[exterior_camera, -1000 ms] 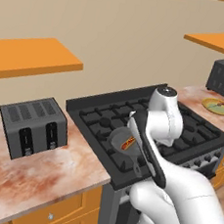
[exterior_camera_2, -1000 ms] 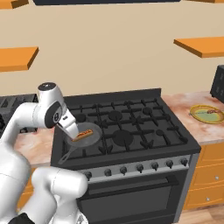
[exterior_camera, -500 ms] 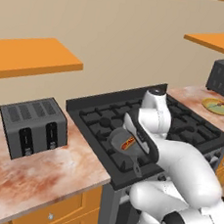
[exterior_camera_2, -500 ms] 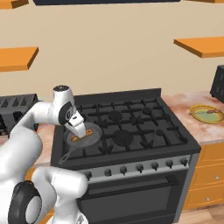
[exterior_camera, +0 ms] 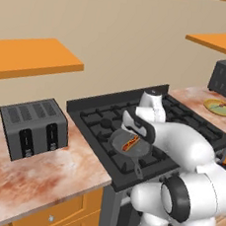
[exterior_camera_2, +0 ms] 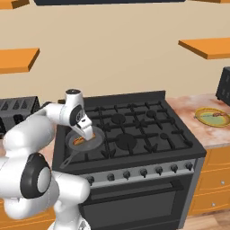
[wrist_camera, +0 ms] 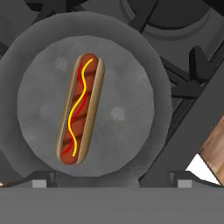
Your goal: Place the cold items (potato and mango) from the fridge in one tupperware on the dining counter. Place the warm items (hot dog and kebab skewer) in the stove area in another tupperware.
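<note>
Hovering with its jaws spread wide and gripping nothing, the gripper (wrist_camera: pixel 112 179) hangs just above the hot dog (wrist_camera: pixel 81 108), which lies in a grey pan (wrist_camera: pixel 144 70) on the stove (exterior_camera_2: pixel 148 130).

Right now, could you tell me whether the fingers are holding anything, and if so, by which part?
Nothing is held: the open gripper hovers above the mustard-striped hot dog, which lies in the round grey pan.

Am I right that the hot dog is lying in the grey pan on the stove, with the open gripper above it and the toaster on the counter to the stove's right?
Not quite: the toaster stands left of the stove, as the left base view shows. The hot dog does lie in the grey pan, under the open gripper.
</note>
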Robot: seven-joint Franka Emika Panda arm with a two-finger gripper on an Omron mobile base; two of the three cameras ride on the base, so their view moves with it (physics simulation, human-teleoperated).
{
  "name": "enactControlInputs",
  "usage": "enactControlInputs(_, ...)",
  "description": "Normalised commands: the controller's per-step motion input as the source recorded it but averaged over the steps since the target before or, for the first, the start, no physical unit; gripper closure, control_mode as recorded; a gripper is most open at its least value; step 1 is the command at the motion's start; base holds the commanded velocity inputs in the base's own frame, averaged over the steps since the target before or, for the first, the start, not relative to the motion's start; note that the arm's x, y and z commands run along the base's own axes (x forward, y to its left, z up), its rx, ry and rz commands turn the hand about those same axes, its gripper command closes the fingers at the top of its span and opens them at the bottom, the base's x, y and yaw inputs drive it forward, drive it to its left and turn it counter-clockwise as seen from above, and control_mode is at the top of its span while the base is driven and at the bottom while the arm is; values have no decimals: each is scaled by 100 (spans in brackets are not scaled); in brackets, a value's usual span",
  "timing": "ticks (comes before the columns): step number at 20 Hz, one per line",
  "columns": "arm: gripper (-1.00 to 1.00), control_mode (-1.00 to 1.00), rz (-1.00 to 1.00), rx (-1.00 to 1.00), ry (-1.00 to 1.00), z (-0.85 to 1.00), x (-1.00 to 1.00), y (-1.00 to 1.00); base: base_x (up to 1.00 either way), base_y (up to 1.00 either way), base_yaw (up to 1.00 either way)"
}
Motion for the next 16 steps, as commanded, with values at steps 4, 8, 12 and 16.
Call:
enactControlInputs(4, -100, -100, 0, 2, 0, -31, 16, 0, 0, 0, 0)
enactControlInputs(8, -100, -100, 0, 0, 0, -32, 6, 0, 0, 0, 0)
enactControlInputs(12, -100, -100, 0, 0, 0, -27, 7, 0, 0, 0, 0)
enactControlInputs(16, -100, -100, 0, 0, 0, -23, 11, 0, 0, 0, 0)
